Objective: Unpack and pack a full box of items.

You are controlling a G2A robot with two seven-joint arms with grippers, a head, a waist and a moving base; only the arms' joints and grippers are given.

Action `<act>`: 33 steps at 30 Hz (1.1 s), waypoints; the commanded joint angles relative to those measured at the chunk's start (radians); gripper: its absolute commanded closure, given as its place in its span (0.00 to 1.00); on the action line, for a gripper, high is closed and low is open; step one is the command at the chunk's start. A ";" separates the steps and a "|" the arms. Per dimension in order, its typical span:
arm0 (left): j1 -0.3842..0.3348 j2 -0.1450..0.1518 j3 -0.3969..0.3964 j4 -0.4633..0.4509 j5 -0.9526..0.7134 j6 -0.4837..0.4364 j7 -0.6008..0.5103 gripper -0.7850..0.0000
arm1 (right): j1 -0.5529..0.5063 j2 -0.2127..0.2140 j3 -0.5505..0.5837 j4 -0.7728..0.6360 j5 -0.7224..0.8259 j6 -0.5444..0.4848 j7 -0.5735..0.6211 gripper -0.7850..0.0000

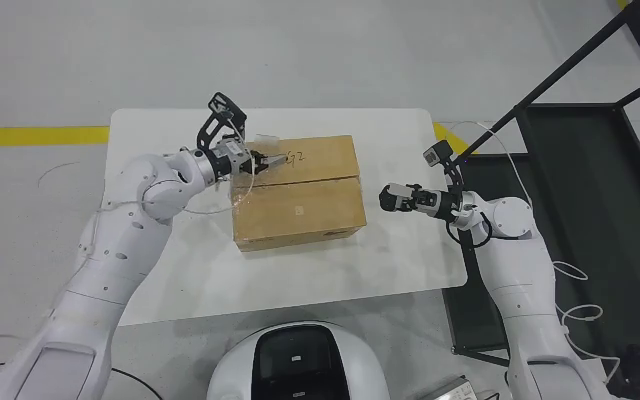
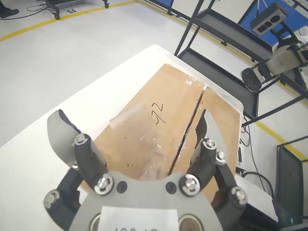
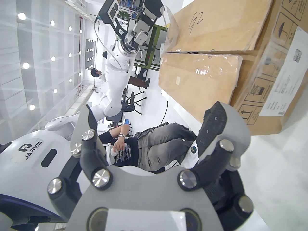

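Box (image 1: 298,195) closed, mid-table (image 1: 400,260), long axis left-right; flap seam (image 1: 310,182) runs along it. Right gripper (image 1: 388,197) sits off the box's right end, not touching, fingers spread, empty, forearm level. Farther back, left gripper (image 1: 260,161) hangs over the seam's left end, open, astride loose clear tape (image 2: 144,131). Left arm is nearer the seam, elbow bent.

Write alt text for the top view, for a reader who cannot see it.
A closed cardboard box sits on a white table. The left gripper, open, is over one end of its top seam; the right gripper, open, hangs beside the opposite end, clear of the box.
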 commanded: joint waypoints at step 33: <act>0.033 0.019 -0.051 -0.076 0.036 -0.069 -0.131 1.00 | 0.000 0.000 0.000 0.000 0.000 0.000 0.000 0.00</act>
